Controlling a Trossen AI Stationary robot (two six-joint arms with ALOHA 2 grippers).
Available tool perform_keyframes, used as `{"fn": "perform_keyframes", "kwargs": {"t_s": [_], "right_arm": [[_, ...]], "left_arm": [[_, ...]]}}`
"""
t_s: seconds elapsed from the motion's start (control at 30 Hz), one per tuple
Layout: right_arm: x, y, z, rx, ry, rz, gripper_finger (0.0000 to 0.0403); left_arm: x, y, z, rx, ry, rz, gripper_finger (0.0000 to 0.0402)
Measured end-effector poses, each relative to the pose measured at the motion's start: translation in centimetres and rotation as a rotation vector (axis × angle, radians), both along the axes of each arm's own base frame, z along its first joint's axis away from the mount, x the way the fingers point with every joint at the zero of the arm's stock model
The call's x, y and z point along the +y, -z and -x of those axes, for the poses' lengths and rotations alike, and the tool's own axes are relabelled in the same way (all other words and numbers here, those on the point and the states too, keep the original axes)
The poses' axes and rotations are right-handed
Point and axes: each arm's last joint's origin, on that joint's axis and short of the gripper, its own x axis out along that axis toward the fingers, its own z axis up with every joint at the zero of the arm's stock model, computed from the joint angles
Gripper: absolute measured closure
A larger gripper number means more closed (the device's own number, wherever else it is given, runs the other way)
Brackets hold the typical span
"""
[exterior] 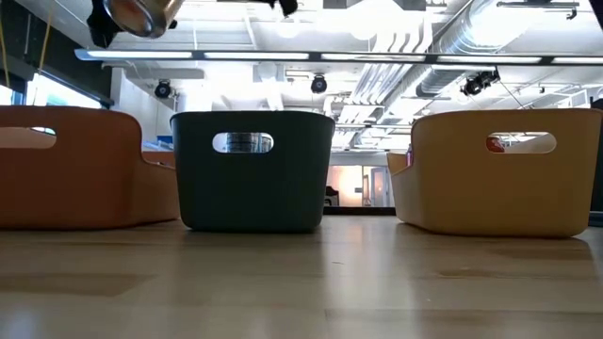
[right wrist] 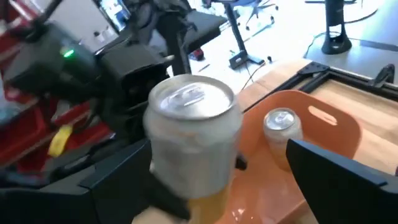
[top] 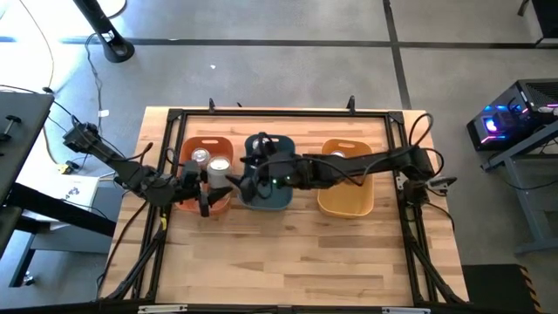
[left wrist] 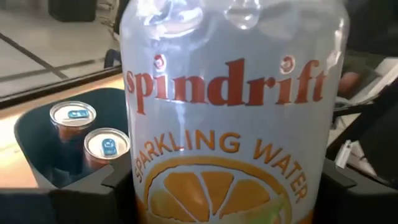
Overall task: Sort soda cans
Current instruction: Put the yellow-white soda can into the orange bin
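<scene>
Left pincer (top: 207, 185) clamped on a silver soda can (left wrist: 233, 118) over the orange bin (top: 193, 145), right pincer (top: 237, 186) apart just beside it.

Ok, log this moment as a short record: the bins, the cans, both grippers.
held can: silver Spindrift can, lifted over the orange bin
left gripper: shut on the Spindrift can
right gripper: open, a finger on either side of the same can
orange bin: one silver-topped can inside
blue-grey bin: two upright cans, side by side
yellow bin: contents unclear
</scene>
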Motion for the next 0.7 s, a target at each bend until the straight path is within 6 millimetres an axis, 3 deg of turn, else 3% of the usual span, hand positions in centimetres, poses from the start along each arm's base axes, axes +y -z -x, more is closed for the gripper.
{"fn": "perform_keyframes", "kwargs": {"t_s": [0.13, 0.4, 0.7], "right_arm": [[-1.1, 0.9, -0.3, -0.014, 0.025, -0.031, 0.0037], [-1.2, 0.9, -0.5, -0.053, -0.008, -0.014, 0.0037], [-1.3, 1.5, -0.9, -0.058, 0.001, -0.031, 0.0037]], "left_arm": [[-0.1, 0.1, -0.3, 0.003, -0.019, -0.033, 0.0127], [0.4, 0.4, -1.7, -0.002, -0.08, -0.04, 0.0125], [0.5, 0.9, -4.1, -0.005, -0.004, -0.07, 0.0123]]}}
